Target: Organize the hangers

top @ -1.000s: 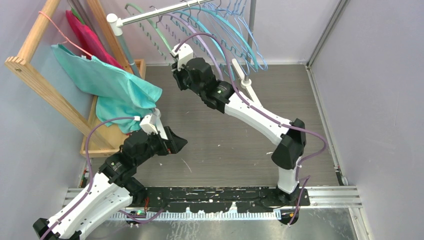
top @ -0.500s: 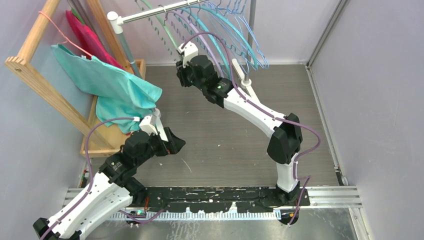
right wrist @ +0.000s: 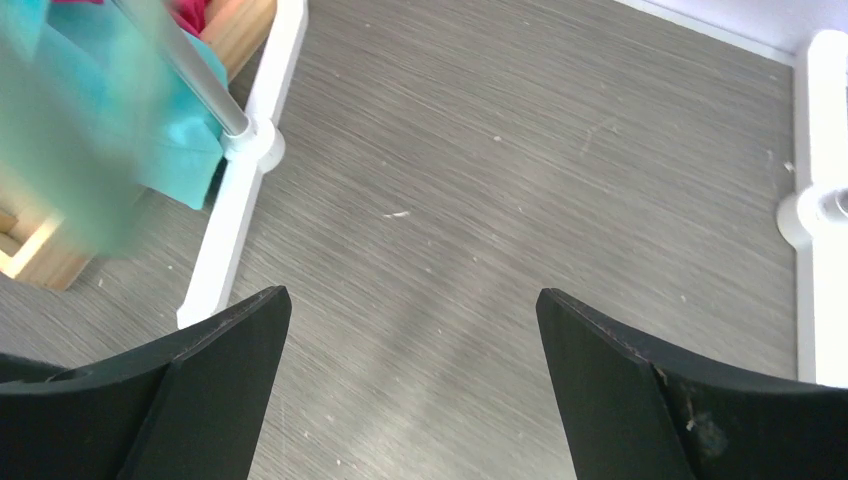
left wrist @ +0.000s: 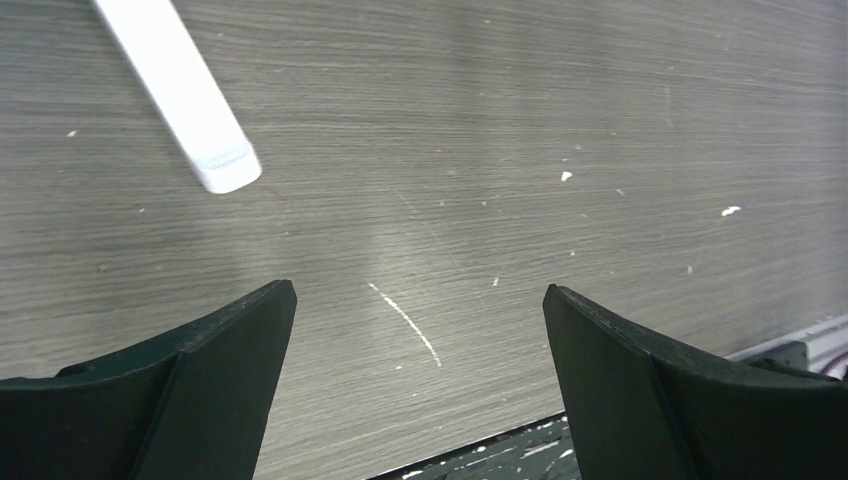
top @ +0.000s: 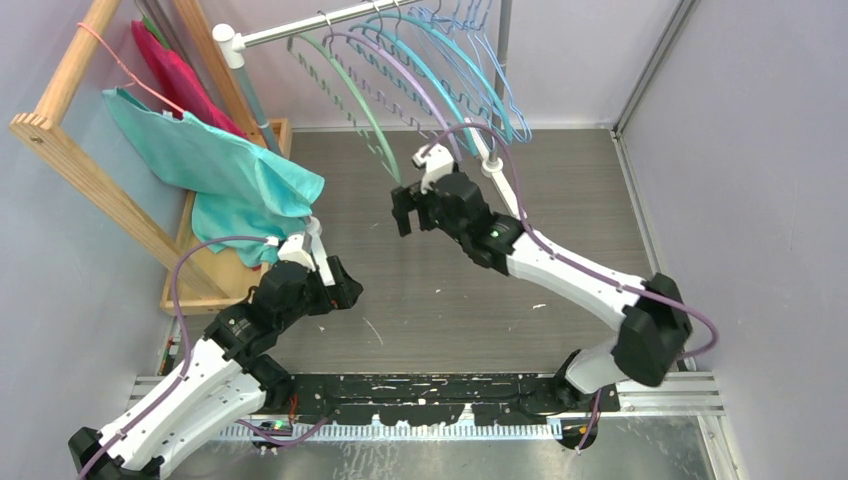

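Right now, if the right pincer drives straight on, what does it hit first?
Likely the table, between the white feet; right pincer is open, nothing nearer shows. Depth unclear.

The right arm [top: 570, 280] stretches from its base toward the middle of the table [top: 450, 300], elbow low at the right. The right gripper [top: 404, 213] is spread wide, holding nothing. The left arm [top: 200, 385] is bent near the table's left edge, its left gripper [top: 343, 288] also spread and holding nothing.
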Robot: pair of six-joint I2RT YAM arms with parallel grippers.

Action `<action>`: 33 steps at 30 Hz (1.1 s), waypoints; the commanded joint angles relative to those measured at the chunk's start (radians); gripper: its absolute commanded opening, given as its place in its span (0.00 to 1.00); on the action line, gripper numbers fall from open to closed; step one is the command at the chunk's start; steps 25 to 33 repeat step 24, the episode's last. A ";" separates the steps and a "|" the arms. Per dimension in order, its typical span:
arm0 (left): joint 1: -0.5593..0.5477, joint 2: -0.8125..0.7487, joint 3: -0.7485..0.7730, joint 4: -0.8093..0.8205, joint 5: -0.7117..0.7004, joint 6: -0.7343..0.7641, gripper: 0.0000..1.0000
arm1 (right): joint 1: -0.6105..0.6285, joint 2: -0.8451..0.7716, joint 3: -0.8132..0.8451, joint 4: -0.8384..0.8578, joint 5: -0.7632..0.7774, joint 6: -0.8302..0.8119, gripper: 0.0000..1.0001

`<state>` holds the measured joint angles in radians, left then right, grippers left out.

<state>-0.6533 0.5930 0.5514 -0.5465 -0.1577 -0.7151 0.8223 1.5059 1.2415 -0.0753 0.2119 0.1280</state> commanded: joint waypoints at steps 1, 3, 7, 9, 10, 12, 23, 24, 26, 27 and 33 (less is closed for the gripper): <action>0.002 0.006 0.019 -0.031 -0.073 0.016 0.98 | 0.001 -0.126 -0.184 0.065 0.096 0.062 1.00; 0.002 0.011 0.013 -0.033 -0.076 0.014 0.98 | 0.000 -0.160 -0.282 0.060 0.147 0.082 1.00; 0.002 0.025 0.007 -0.037 -0.089 0.017 0.98 | 0.000 -0.229 -0.391 0.054 0.196 0.106 1.00; 0.002 0.034 0.011 -0.038 -0.099 0.023 0.98 | 0.000 -0.266 -0.423 0.055 0.214 0.125 1.00; 0.002 0.039 0.014 -0.036 -0.100 0.028 0.98 | 0.000 -0.278 -0.438 0.058 0.222 0.131 1.00; 0.001 0.051 0.019 -0.032 -0.097 0.034 0.98 | 0.000 -0.299 -0.466 0.070 0.240 0.129 1.00; 0.002 0.072 0.028 -0.023 -0.086 0.045 0.98 | 0.000 -0.304 -0.478 0.030 0.317 0.146 1.00; 0.001 0.070 0.029 -0.025 -0.086 0.045 0.98 | 0.000 -0.303 -0.478 0.026 0.317 0.148 1.00; 0.001 0.070 0.029 -0.025 -0.086 0.045 0.98 | 0.000 -0.303 -0.478 0.026 0.317 0.148 1.00; 0.001 0.070 0.029 -0.025 -0.086 0.045 0.98 | 0.000 -0.303 -0.478 0.026 0.317 0.148 1.00; 0.001 0.070 0.029 -0.025 -0.086 0.045 0.98 | 0.000 -0.303 -0.478 0.026 0.317 0.148 1.00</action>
